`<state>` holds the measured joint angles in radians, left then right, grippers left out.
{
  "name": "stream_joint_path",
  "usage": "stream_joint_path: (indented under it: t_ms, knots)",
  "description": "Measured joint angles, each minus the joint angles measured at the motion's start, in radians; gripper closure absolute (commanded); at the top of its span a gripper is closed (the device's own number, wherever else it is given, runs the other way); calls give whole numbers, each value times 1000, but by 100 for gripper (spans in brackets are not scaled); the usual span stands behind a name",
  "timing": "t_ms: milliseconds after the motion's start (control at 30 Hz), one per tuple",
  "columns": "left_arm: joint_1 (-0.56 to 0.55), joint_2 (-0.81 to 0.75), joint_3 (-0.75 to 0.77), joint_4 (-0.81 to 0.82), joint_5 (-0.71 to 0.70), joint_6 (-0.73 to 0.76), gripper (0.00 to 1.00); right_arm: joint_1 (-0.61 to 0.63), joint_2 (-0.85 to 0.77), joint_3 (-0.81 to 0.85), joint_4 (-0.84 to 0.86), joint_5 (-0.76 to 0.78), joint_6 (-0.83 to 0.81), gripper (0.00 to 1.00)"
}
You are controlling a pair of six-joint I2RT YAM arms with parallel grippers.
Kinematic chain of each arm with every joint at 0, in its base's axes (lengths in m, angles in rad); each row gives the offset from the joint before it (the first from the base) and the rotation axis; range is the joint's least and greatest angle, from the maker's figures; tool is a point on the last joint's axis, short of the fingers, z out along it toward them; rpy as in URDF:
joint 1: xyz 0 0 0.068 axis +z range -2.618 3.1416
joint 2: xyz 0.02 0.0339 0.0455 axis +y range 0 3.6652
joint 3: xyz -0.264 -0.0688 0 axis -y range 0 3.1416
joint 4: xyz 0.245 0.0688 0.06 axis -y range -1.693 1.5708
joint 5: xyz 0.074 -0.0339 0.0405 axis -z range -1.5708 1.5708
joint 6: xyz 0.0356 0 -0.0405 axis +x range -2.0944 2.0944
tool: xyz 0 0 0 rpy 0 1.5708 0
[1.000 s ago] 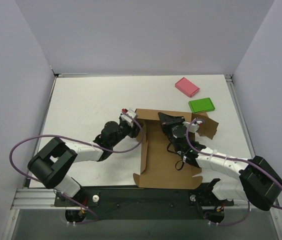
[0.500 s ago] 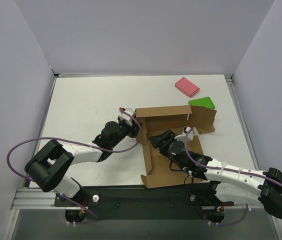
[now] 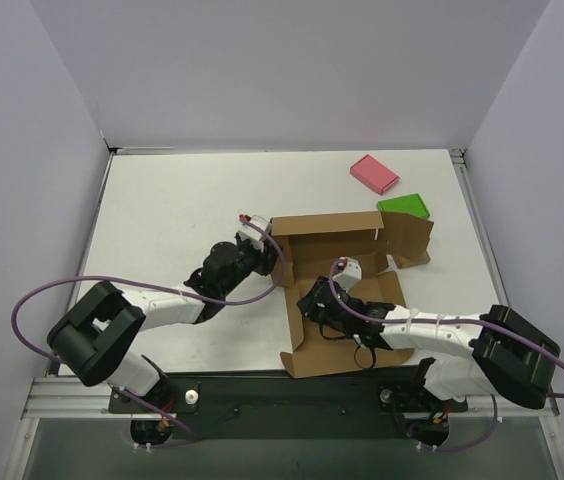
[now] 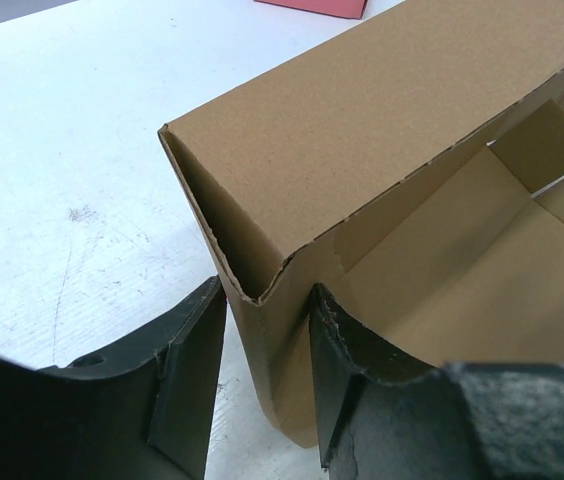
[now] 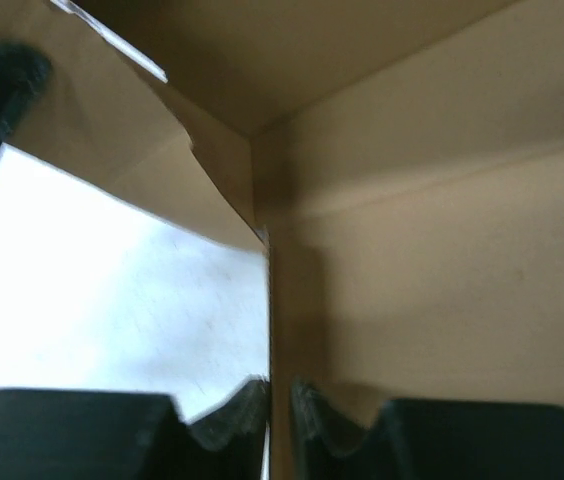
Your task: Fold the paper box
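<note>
The paper box (image 3: 334,234) is a brown cardboard mailer lying mid-table with its far and left walls raised. My left gripper (image 3: 269,251) sits at the box's far left corner. In the left wrist view its jaws (image 4: 267,370) straddle that folded corner (image 4: 382,130): the right finger (image 4: 347,380) touches the inside and a sliver of table shows beside the left finger, so the gripper is open. My right gripper (image 3: 304,303) reaches inside the box to the left wall. In the right wrist view its fingertips (image 5: 280,400) pinch that thin upright wall (image 5: 442,250) from both sides.
A pink block (image 3: 374,173) and a green block (image 3: 404,206) lie behind the box at the far right, the green one touching the box's right flap. White walls close in the table on three sides. Both arm bases sit at the near edge.
The box's far wall stood up. My right gripper moved from the far wall down to the left wall, opened on the way and closed on that wall. The left jaws narrowed slightly at the corner.
</note>
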<state>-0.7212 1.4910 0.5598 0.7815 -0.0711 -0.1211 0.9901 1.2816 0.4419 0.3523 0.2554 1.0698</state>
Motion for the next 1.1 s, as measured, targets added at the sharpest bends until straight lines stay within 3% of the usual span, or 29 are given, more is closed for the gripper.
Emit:
stream_joint_path:
  t_ms: [367,733,767,867,900,1000,1100]
  knots:
    - [-5,-2,15,-26,-3,6,82,1,16,27,-66,39,29,88]
    - [-11,-1,32,-46,-4,5,82,12,10,27,-102,83,47,79]
    - [-11,0,32,-45,-4,5,82,12,10,27,-104,84,48,75]
    - [-16,6,37,-43,-9,10,82,14,-4,27,-122,91,47,50]
    - [-19,11,40,-42,-11,14,82,21,-22,27,-149,101,37,38]
    - [-27,18,45,-38,-16,32,81,34,-115,18,-226,127,15,25]
    - [-26,18,45,-36,-26,61,81,35,-278,0,-297,151,-6,18]
